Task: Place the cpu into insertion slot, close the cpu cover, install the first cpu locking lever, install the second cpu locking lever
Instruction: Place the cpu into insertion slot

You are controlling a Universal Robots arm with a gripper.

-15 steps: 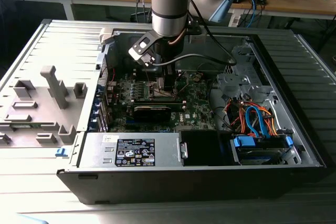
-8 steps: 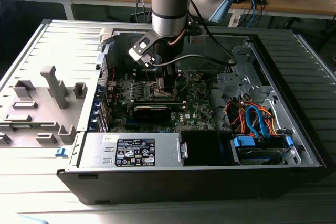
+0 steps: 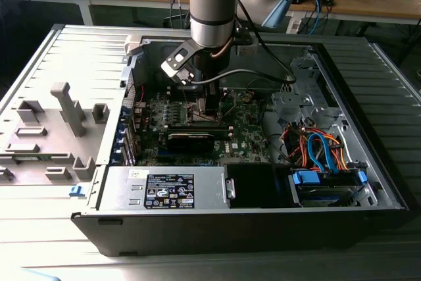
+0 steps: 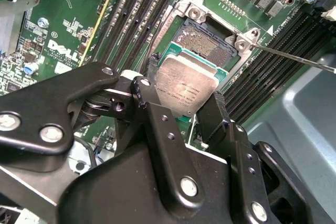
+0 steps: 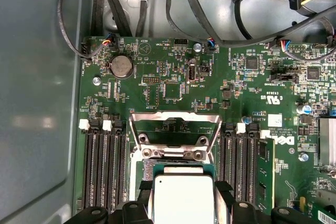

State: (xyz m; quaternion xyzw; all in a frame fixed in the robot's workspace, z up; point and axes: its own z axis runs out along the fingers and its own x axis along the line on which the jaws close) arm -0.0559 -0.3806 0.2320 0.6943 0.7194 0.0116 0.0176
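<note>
My gripper (image 4: 185, 93) is shut on the cpu (image 4: 184, 80), a flat square chip with a grey metal top, pinched by two opposite edges between black fingers (image 4: 218, 111). The chip hangs low over the insertion slot (image 4: 207, 43), whose dark pin field shows just beyond the chip's edge. In the first wrist view the cpu (image 5: 184, 203) sits between the fingertips (image 5: 223, 187), and the silver cpu cover (image 5: 176, 121) stands swung open past the socket. A thin locking lever (image 4: 294, 59) sticks out beside the socket. In the exterior view the gripper (image 3: 200, 106) is down inside the open computer case.
Black memory slots (image 5: 102, 166) flank the socket on both sides, one holding a green module (image 5: 265, 174). Black cables (image 5: 173, 9) run along the case wall. A power supply (image 3: 171, 189) and a drive bay with orange and blue cables (image 3: 322, 156) fill the case's near side.
</note>
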